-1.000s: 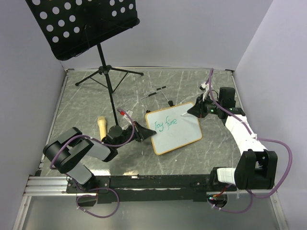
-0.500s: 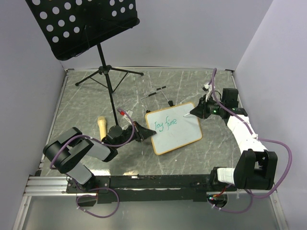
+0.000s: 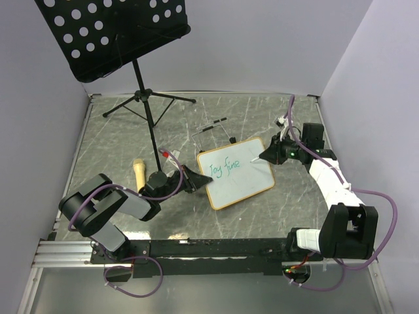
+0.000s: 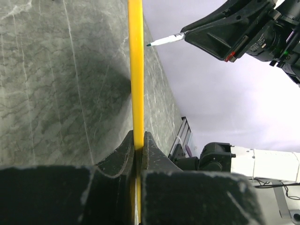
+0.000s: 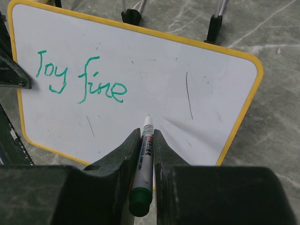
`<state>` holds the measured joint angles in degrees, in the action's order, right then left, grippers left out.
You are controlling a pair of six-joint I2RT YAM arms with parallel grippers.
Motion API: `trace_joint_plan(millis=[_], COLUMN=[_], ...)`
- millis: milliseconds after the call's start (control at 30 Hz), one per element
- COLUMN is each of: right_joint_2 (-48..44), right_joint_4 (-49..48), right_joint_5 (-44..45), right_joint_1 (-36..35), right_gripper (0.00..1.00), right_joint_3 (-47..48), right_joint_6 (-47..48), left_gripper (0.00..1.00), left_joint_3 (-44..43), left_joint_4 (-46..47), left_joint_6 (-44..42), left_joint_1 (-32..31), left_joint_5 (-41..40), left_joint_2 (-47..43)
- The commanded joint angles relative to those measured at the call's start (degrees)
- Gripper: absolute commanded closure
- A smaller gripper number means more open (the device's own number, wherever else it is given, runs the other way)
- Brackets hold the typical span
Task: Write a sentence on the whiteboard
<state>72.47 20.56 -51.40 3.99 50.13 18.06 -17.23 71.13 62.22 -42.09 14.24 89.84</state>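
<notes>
Now | whiteboard (image 3: 236, 173) on the table (image 3: 118, 137) between both arms, green "Joy fine" written on it | left gripper (image 3: 196, 180) pinched tight on its left frame edge | right gripper (image 5: 144, 136) clamped around marker (image 5: 143, 157), whose tip points at the surface right of "fine", just off it.

The whiteboard (image 3: 239, 175) is showing a smooth, glossy white face; the marker (image 5: 143, 159) is looking like smooth plastic; the table (image 3: 118, 144) is resembling polished grey marble.
</notes>
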Motion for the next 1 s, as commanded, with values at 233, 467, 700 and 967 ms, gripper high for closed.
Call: trace_joint_plan(millis=[233, 467, 700, 967], right_joint_2=[-3.1, -3.3, -1.8, 0.1], right_joint_4=[-5.9, -11.1, -10.8, -9.7], right_joint_5=[4.0, 9.3, 10.1, 8.9], right_joint_1=[-5.1, -9.1, -9.4, -9.5], right_gripper=[1.0, 1.0, 1.0, 1.0], right_joint_3=[-0.6, -2.1, -1.3, -0.7], right_joint_6=[-1.2, -3.5, -3.5, -2.9], left_gripper=[0.99, 0.99, 0.99, 0.99], left_joint_3=[-0.5, -0.8, -0.3, -0.7], left_joint_4=[15.4, 16.0, 15.1, 15.6], left_joint_6=[1.4, 1.5, 1.0, 1.1], left_joint_1=[-0.4, -0.9, -1.0, -1.0], left_joint_5=[-1.4, -1.4, -1.8, -1.4], left_joint_2=[-1.4, -0.8, -1.7, -1.2])
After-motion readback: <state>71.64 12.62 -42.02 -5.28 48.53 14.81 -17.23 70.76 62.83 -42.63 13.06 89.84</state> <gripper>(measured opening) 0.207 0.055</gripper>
